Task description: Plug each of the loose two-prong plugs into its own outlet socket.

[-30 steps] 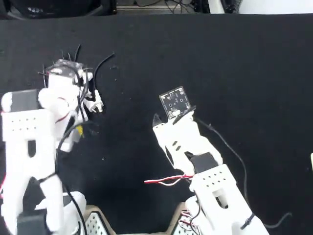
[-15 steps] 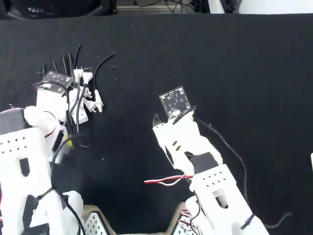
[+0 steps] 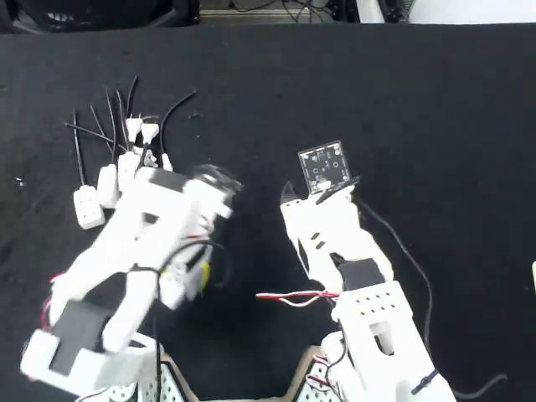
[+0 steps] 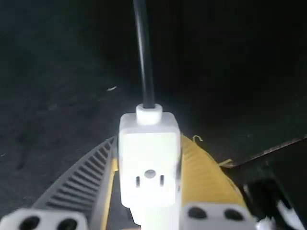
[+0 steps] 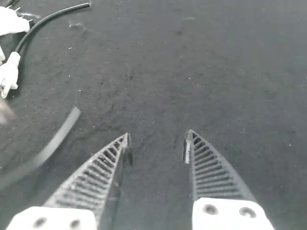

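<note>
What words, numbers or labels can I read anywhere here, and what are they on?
No text can be read anywhere.
On the small square board: pale specks, too small to read.
On the white socket held in the left gripper: two slots and a round hole, no print.

Plain black table (image 3: 435,100); white outlet socket (image 4: 149,165) on a black cord (image 4: 143,52); ribbed left gripper (image 4: 148,143), one finger grey, one yellow; ribbed grey right gripper (image 5: 156,143); white arms (image 3: 126,251); white plug (image 5: 8,74) with black lead; red-and-white wire (image 3: 293,297)
</note>
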